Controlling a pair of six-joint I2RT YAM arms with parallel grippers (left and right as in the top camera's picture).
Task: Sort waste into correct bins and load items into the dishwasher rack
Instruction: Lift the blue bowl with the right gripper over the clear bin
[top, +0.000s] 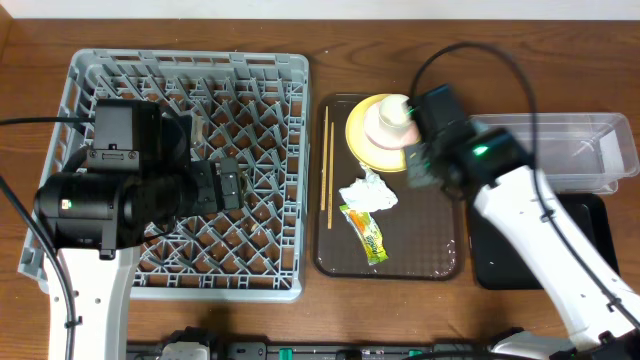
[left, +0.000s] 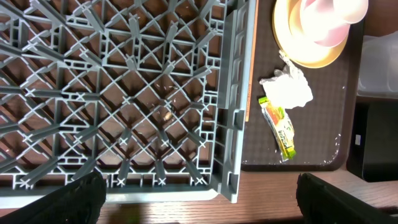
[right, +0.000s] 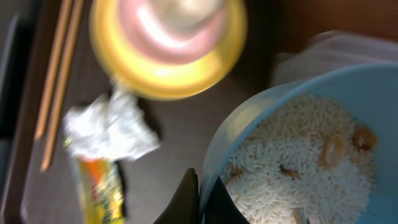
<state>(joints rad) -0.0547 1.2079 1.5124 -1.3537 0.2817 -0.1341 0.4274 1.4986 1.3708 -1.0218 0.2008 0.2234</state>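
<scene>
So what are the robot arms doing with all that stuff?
The right gripper is pinching the rim of the light blue bowl with rice scraps in it. The left gripper hangs open over the grey rack, holding nothing. The napkin, wrapper, chopsticks and yellow plate lie on the brown tray.

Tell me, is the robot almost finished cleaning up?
Not nearly. Done: nothing yet, the dishwasher rack holds no dishes. In hand: the right gripper is shut on the rim of the light blue bowl, which is full of rice. Left: the napkin, wrapper, chopsticks, yellow plate and white bowl all sit on the brown tray. The left gripper hangs open over the rack.
</scene>
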